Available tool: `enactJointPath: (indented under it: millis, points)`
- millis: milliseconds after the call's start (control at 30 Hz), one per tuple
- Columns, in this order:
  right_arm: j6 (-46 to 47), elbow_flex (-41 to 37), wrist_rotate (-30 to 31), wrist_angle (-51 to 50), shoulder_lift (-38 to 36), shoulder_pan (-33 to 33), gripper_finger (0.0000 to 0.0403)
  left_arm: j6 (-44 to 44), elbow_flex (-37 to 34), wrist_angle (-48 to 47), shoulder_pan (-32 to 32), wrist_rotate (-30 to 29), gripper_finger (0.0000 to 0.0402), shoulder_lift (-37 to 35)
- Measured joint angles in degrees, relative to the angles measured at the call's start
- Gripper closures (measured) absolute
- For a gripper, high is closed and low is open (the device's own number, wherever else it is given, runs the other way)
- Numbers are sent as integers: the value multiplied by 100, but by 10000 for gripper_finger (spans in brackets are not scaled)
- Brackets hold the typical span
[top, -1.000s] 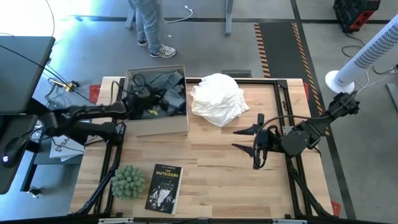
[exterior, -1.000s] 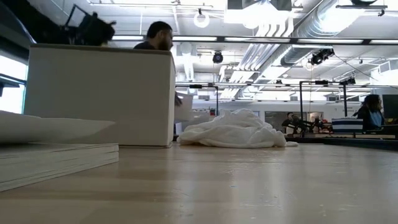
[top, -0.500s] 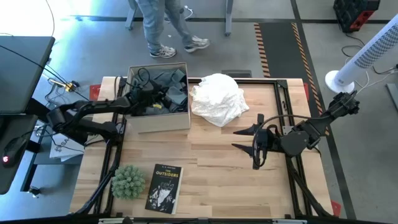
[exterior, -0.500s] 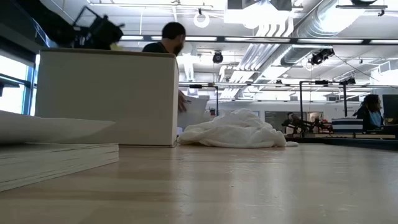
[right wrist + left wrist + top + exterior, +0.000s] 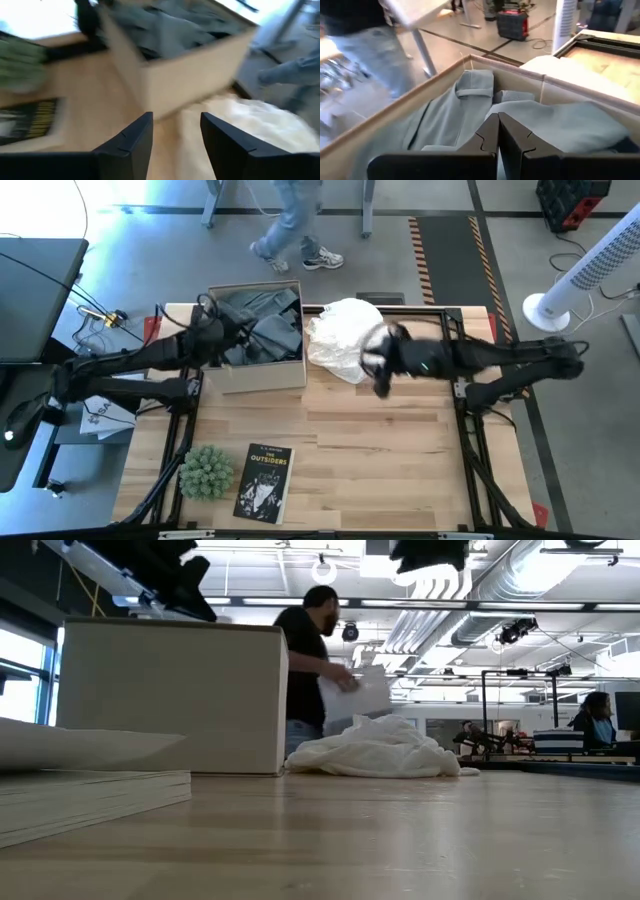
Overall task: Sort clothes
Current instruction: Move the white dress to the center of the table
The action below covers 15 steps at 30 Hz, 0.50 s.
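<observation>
A tan cardboard box (image 5: pixel 265 380) stands at the table's far left. A grey-green shirt (image 5: pixel 555 125) lies in it on darker garments (image 5: pixel 265 315). A crumpled white garment (image 5: pixel 340 330) lies on the table just right of the box; it also shows in the low view (image 5: pixel 375 752). My left gripper (image 5: pixel 498 135) is shut and empty, over the box's left part (image 5: pixel 238 342) and above its rim (image 5: pixel 170 570). My right gripper (image 5: pixel 175 130) is open and empty, in the air over the white garment's near right edge (image 5: pixel 374 366).
A book (image 5: pixel 264 480) and a green spiky plant (image 5: pixel 205 472) lie at the table's near left. A person (image 5: pixel 295 220) walks on the floor beyond the far edge, also seen behind the box in the low view (image 5: pixel 305 670). Bare wood lies in the middle and at the right.
My right gripper has swung fast from the table's right side toward the left and far, and down some, over the white garment. My left gripper has risen above the box's rim and drawn a little toward the left. The box has slid slightly toward the right.
</observation>
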Motion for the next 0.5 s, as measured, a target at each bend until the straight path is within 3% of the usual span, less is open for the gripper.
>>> enactJointPath:
  millis: [133, 333, 500]
  points:
    - [-714, 1, -313, 81, 475, -1138, 245, -90, 4, -76, -892, -777, 401, 86]
    - [-1049, 2, -626, 87, 1752, -2544, 245, -759, 4, -191, -1894, -1036, 401, 447]
    - [-757, 2, -849, 49, 2995, -3201, 245, -1130, 4, -192, -2433, -1322, 401, 888]
